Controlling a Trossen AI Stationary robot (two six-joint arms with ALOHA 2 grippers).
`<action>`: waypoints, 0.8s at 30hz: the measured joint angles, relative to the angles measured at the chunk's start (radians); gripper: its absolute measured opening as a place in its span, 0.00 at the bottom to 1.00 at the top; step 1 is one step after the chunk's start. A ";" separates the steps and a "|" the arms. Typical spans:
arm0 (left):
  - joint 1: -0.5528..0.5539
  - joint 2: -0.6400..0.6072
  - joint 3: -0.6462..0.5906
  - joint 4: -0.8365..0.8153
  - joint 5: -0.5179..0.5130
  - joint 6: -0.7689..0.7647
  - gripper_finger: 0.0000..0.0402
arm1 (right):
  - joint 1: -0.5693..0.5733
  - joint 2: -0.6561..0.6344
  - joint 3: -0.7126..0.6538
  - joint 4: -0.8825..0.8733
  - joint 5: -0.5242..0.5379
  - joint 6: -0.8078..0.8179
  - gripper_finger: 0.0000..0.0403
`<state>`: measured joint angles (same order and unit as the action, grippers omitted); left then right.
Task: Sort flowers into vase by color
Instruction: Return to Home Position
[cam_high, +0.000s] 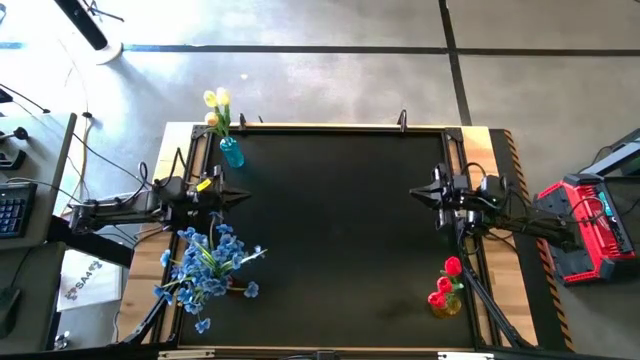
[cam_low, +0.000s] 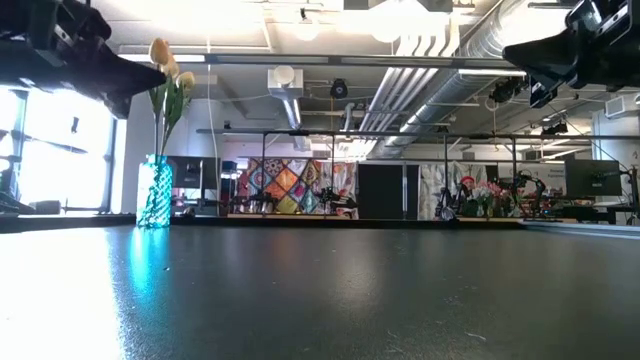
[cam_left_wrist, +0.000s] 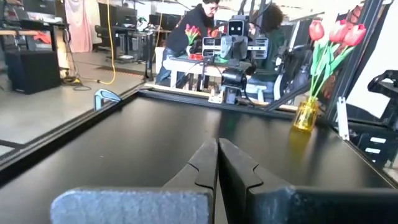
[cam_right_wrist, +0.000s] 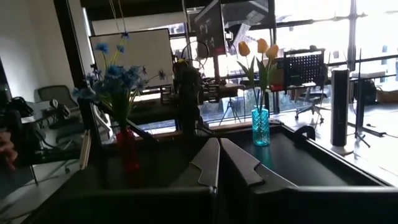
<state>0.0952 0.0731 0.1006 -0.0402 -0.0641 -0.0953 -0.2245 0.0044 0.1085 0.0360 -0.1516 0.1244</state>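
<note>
Flowers (cam_high: 207, 262) stand well apart from left end effector (cam_high: 242, 197) and right end effector (cam_high: 414, 192), both closed.

Black mat (cam_high: 330, 230) across the table, pale wood rim (cam_high: 185, 135) around it, orange-and-black hazard stripes (cam_high: 510, 150) on the right edge. Far left corner: teal vase (cam_low: 154, 192), diamond-cut pattern catching the light, cream-yellow tulips (cam_low: 160, 52) on green stems. Near left: blue blossoms (cam_high: 205, 265), light and deeper blues mixed, in a red vase (cam_right_wrist: 129, 149). Near right: red tulips (cam_left_wrist: 339, 30), green leaves, amber-yellow vase (cam_left_wrist: 304, 115). Left gripper (cam_left_wrist: 217, 142) black, right gripper (cam_right_wrist: 220, 140) black too, with a yellow tag (cam_high: 204, 184) on the left arm. Off the table, a red case (cam_high: 590, 225) with black trim. Far back in the room, a many-coloured quilt (cam_low: 285, 182) in diamond patches.
</note>
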 joint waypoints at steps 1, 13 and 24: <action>0.000 -0.013 -0.010 -0.002 0.001 -0.005 0.00 | 0.000 0.000 0.000 0.002 -0.001 0.001 0.00; 0.000 -0.040 -0.088 0.062 0.044 -0.005 0.00 | 0.010 0.002 -0.098 0.135 0.003 0.129 0.00; 0.000 -0.040 -0.088 0.049 0.056 0.050 0.00 | 0.016 0.000 -0.098 0.055 -0.001 0.056 0.00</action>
<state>0.0952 0.0326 0.0128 0.0087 -0.0076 -0.0451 -0.2089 0.0048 0.0101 0.0906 -0.1524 0.1809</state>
